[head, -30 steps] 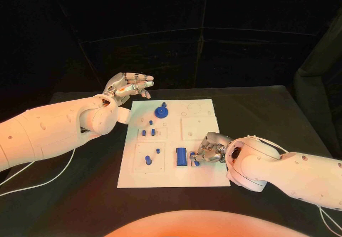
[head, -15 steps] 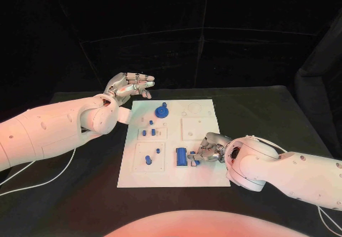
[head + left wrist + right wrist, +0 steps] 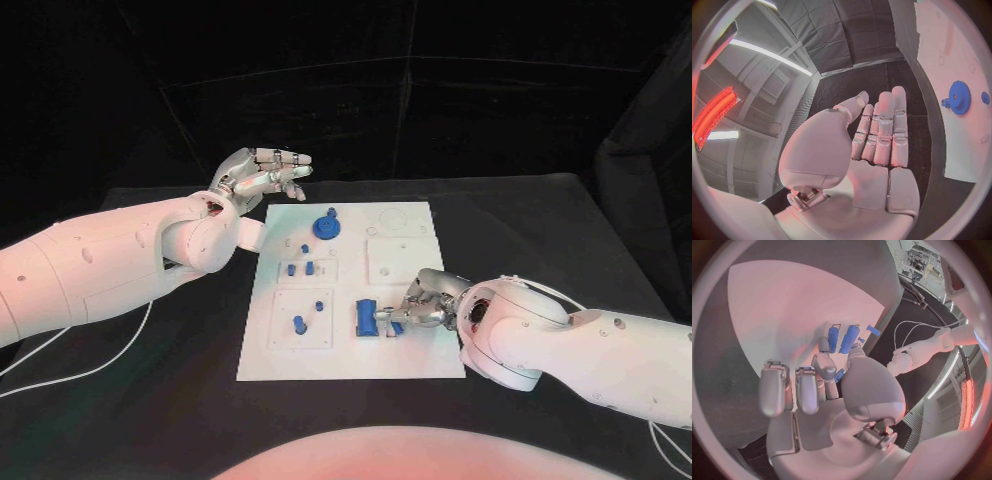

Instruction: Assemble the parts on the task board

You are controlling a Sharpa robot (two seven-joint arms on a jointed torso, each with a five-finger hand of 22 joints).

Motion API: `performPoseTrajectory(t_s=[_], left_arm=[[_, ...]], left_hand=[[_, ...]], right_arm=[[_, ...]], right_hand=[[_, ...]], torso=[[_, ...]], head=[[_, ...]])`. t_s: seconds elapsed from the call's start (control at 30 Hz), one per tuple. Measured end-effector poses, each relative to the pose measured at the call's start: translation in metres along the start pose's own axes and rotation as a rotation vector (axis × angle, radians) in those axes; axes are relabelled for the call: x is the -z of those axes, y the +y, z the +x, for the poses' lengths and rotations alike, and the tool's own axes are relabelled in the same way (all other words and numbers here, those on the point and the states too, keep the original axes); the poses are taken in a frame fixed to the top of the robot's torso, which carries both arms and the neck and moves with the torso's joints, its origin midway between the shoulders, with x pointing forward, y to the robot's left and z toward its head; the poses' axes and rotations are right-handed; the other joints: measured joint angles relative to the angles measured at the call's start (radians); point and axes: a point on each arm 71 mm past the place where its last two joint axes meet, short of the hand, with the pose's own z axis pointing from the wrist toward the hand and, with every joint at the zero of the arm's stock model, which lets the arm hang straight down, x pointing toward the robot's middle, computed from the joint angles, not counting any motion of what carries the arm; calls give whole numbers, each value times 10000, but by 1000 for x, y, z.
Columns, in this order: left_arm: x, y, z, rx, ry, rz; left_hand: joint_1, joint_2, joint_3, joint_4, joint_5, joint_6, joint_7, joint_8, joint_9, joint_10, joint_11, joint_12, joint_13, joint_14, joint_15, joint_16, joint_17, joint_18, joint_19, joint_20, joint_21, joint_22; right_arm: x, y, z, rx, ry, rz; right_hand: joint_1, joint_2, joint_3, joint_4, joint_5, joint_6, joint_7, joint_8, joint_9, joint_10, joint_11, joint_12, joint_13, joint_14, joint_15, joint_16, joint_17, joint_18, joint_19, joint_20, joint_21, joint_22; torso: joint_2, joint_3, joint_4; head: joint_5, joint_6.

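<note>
The white task board lies in the middle of the table. On it sit a blue gear, small blue pegs and a blue block. My right hand is low over the board's near right part, beside the block. It pinches a small blue part between thumb and finger, just next to the block. My left hand hovers above the board's far left corner, fingers stretched out and holding nothing. The left wrist view shows its palm and the gear beyond.
Black table surrounds the board on all sides. White cables trail on the table at the near left. Another blue peg stands in the near left panel of the board.
</note>
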Motion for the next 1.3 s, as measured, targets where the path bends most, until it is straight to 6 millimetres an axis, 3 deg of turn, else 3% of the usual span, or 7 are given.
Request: performPoseTrajectory(t_s=[0.37, 0.73, 0.97, 1.13, 1.3], left_arm=[[0, 0, 0, -3, -5, -12], [0, 0, 0, -3, -3, -19], [0, 0, 0, -4, -5, -24], [0, 0, 0, -7, -10, -26], [-1, 0, 0, -8, -12, -29]], left_hand=[[0, 0, 0, 0, 0, 0, 0, 0, 0, 0, 0, 0, 0, -37, -37, 0, 1, 0, 0, 0, 0, 0], [0, 0, 0, 0, 0, 0, 0, 0, 0, 0, 0, 0, 0, -37, -37, 0, 2, 0, 0, 0, 0, 0], [0, 0, 0, 0, 0, 0, 0, 0, 0, 0, -1, 0, 0, -37, -37, 0, 2, 0, 0, 0, 0, 0], [0, 0, 0, 0, 0, 1, 0, 0, 0, 0, -1, 0, 0, -37, -37, 0, 2, 0, 0, 0, 0, 1], [0, 0, 0, 0, 0, 1, 0, 0, 0, 0, -1, 0, 0, -37, -37, 0, -2, 0, 0, 0, 0, 0]], right_arm=[[5, 1, 1, 49, 59, -142], [5, 2, 1, 59, 156, -292], [3, -4, -1, 146, 78, -182], [3, -4, -2, 319, 34, -206], [1, -3, -2, 517, 6, -261]], right_hand=[[46, 283, -27, -28, 274, 35, -35, 0, 60, 72, 0, 45, 83, 0, 0, -1, -1, 0, 0, 0, 0, -1], [469, 700, -138, -138, 938, 34, -35, -40, 165, 71, 0, 44, 136, 0, 1, -1, -1, 0, 0, 0, 0, -1], [2024, 433, 2, -1023, 1195, 34, -35, -104, 225, 107, -35, 42, 177, 0, 0, -1, -1, 0, 0, 0, 0, -1], [2856, 344, 155, -1594, 666, 34, -36, -152, 247, 106, -35, 42, 210, -36, -35, -1, -2, 0, 37, -37, 0, -1], [3003, 318, 194, -1713, 513, 34, -36, -156, 255, 106, -35, 41, 227, -36, -35, -1, -1, 0, 37, -37, 0, -1]], torso=[[-8, 1, 0], [-8, -1, 0], [-1, -9, 6], [3, -8, 12], [4, -8, 12]], head=[[3, 14], [-28, 31], [-35, 50], [-36, 51], [-36, 51]])
